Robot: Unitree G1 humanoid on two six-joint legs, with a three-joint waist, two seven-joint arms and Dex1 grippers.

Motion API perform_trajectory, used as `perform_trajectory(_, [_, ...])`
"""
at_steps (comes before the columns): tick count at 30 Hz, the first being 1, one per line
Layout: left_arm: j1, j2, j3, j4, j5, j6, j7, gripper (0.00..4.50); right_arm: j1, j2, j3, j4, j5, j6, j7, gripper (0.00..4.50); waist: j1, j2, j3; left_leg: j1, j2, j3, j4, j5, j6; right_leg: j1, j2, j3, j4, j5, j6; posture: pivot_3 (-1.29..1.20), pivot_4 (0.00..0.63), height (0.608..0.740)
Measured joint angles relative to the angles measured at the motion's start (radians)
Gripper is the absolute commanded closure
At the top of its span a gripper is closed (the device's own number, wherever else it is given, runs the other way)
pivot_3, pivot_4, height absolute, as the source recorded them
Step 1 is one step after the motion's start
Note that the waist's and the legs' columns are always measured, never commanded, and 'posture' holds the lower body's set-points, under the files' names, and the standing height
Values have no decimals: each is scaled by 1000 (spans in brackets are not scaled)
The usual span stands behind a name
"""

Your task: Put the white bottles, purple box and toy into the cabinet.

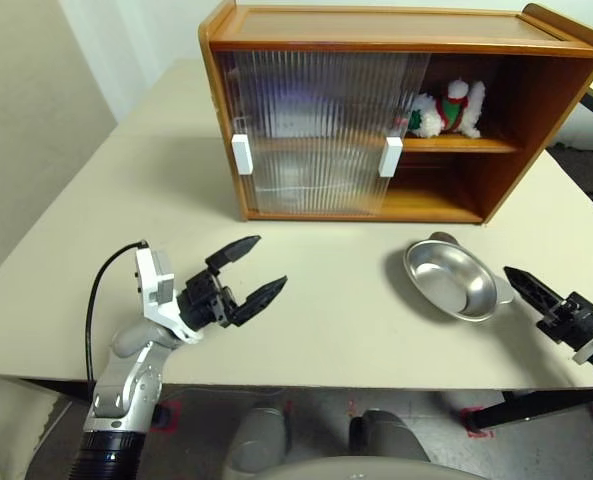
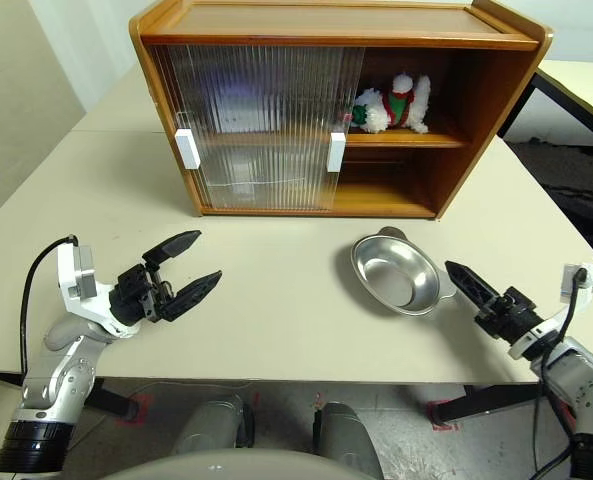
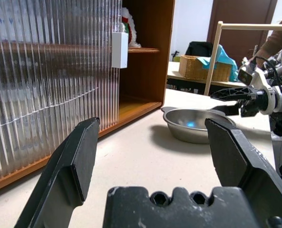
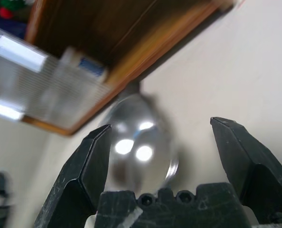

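A: Nearest, what did the pincers have?

B: Nothing. The left gripper and right gripper both stood with fingers spread apart over the table

A: And the toy?

B: The toy lay far back on the cabinet shelf, in the open right half, nearer the right arm. Shapes behind the ribbed doors couldn't be made out

1 cabinet, 1 toy, 1 steel bowl, 2 grippers.
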Motion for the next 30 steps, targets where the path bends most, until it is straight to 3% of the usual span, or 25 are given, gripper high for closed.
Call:
perform_trajectory(1, [0, 0, 1, 9, 0, -3, -1, 0, 5, 0, 1, -16, 10, 23, -7, 35, 0, 0, 0, 0, 0, 0, 0, 0, 0, 0, 0, 0, 0, 0, 0, 211, 3, 740])
perform_trajectory(4, [1, 0, 4, 14, 1, -11, -5, 0, 16, 4, 7, -45, 13, 51, -18, 650, 0, -1, -1, 0, 0, 0, 0, 0, 0, 0, 0, -1, 0, 0, 0, 213, 2, 740])
perform_trajectory(14, [0, 1, 4, 14, 2, -20, -8, 0, 6, 30, -4, -58, 85, 97, -38, 4279, -1, -1, -1, 0, 0, 0, 0, 0, 0, 0, 0, 0, 0, 0, 1, 208, 0, 740])
perform_trajectory(21, [-3, 1, 5, 13, 2, -20, -8, 0, 4, 43, -17, -94, 181, 128, -61, 4491, 4, -3, -6, 0, 0, -1, 0, 0, 0, 1, 0, -1, 0, 0, 2, 209, 0, 740])
perform_trajectory(30, [-13, 1, 3, 13, 2, -19, -6, 0, -103, 156, -104, -93, 420, 173, -324, 4491, -7, 1, -6, 0, 0, 0, 0, 0, 0, 0, 0, 0, 0, 0, 1, 212, 0, 740])
